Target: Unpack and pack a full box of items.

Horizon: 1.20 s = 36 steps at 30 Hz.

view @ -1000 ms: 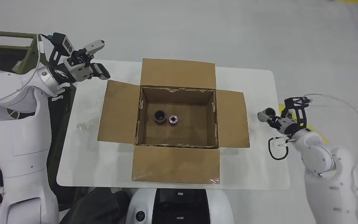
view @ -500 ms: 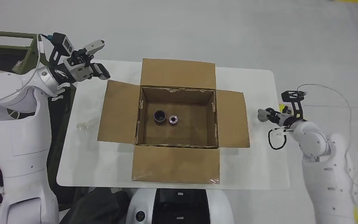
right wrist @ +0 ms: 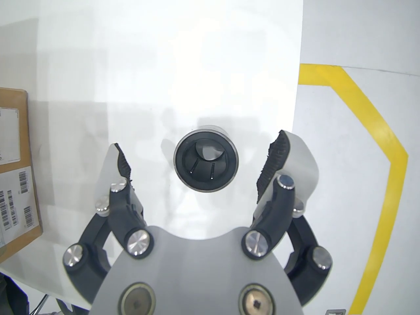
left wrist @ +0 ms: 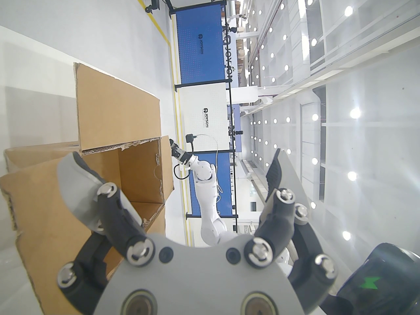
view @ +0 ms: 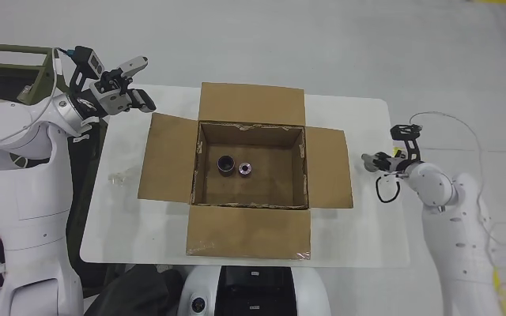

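Your R gripper [right wrist: 199, 152] is spread wide and holds nothing. A black part [right wrist: 205, 164] stands on the table [right wrist: 164, 50] btwn its fingers [right wrist: 295, 155], w/ a gap on each side, so neither pad touches it. In the R wrist view the part's open end faces the cam: round, dark inside, thin metal rim. In the top view you see this gripper [view: 370, 162] over the table's right side, just beside the box's right flap but apart from it.

Your L gripper [view: 145, 80] is spread wide too, and empty. It sits at the table's far left corner, near the box's left flap, touching nothing. In the L wrist view [left wrist: 174, 162] the box's corner lies past its fingertips.

The box [view: 249, 231] sits mid-table, open, w/ all flaps [view: 326, 167] folded outward. On its floor, toward the left wall, lie a big part [view: 225, 164], dark w/ a ring top, and a small part [view: 244, 168] just beside it on its right. You can't tell if those two touch.

Count:
- 1 box w/ 4 flaps
- 3 parts: 2 in the box, 1 out on the table
- 2 grippers, both spread

Further out, the right flap carries labels [right wrist: 13, 181] w/ barcodes, seen in the R wrist view. A yellow line [right wrist: 370, 116] runs on the floor past the table edge.
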Each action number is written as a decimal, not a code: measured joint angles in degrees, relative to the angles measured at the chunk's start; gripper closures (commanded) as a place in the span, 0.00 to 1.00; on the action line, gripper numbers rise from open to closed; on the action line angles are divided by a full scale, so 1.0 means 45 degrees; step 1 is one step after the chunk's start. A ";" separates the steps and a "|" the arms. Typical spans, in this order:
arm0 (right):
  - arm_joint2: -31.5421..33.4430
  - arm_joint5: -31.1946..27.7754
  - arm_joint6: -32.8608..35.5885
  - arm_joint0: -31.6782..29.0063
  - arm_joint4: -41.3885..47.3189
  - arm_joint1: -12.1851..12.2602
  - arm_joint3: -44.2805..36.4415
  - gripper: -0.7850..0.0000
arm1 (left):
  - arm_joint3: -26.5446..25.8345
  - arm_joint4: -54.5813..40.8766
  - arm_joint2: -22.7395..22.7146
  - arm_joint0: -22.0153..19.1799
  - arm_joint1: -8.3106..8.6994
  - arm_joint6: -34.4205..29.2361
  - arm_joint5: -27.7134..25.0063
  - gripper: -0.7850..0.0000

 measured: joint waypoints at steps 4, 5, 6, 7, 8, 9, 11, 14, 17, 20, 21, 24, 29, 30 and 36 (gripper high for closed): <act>-0.0193 -0.0005 -0.0016 0.0263 0.0025 0.0007 0.0397 0.16 | 0.0000 0.0000 0.0000 0.0000 0.0000 0.0000 0.0000 0.00; -0.0247 -0.0004 -0.0016 0.0330 0.0025 0.0009 0.0496 0.22 | 0.0000 0.0000 0.0000 0.0000 0.0000 0.0000 0.0000 0.00; -0.0282 0.0002 -0.0013 0.0376 0.0022 0.0013 0.0561 0.28 | 0.0000 0.0000 0.0000 0.0000 0.0000 0.0000 0.0000 0.00; -0.0312 0.0011 -0.0006 0.0416 0.0006 0.0018 0.0612 0.35 | 0.0000 0.0000 0.0000 0.0000 0.0000 0.0000 0.0000 0.00; -0.0339 0.0022 -0.0001 0.0447 -0.0016 0.0024 0.0654 0.43 | 0.0000 0.0000 0.0000 0.0000 0.0000 0.0000 0.0000 0.00; -0.0371 0.0051 0.0008 0.0477 -0.0061 0.0032 0.0700 0.52 | 0.0000 0.0000 0.0000 0.0000 0.0000 0.0000 0.0000 0.00; -0.0411 0.0088 0.0013 0.0504 -0.0110 0.0044 0.0738 0.59 | 0.0000 0.0000 0.0000 0.0000 0.0000 0.0000 0.0000 0.00; -0.0439 0.0139 0.0000 0.0501 -0.0145 0.0068 0.0763 0.71 | 0.0000 0.0000 0.0000 0.0000 0.0000 0.0000 0.0000 0.00; -0.0454 0.0196 -0.0010 0.0441 -0.0185 0.0094 0.0687 0.87 | 0.0000 0.0000 0.0000 0.0000 0.0000 0.0000 0.0000 0.00; -0.0453 0.0276 -0.0005 0.0333 -0.0231 0.0121 0.0494 1.00 | 0.0000 0.0000 0.0000 0.0000 0.0000 0.0000 0.0000 0.00; -0.0432 0.0318 -0.0018 0.0266 -0.0259 0.0135 0.0364 1.00 | 0.0000 0.0000 0.0000 0.0000 0.0000 0.0000 0.0000 0.00; -0.0293 0.0395 -0.0054 0.0021 -0.0280 0.0181 -0.0063 1.00 | 0.0000 0.0000 0.0000 0.0000 0.0000 0.0000 0.0000 0.00; 0.0129 0.0500 -0.0116 -0.0523 -0.0212 0.0276 -0.0977 1.00 | 0.0000 0.0000 0.0000 0.0000 0.0000 0.0000 0.0000 0.00; 0.0252 0.0532 -0.0121 -0.0699 -0.0206 0.0300 -0.1285 1.00 | 0.0000 0.0000 0.0000 0.0000 0.0000 0.0000 0.0000 0.00; 0.0717 0.0891 -0.0054 -0.1752 -0.0705 0.0412 -0.3336 1.00 | 0.0000 0.0000 0.0000 0.0000 0.0000 0.0000 0.0000 0.00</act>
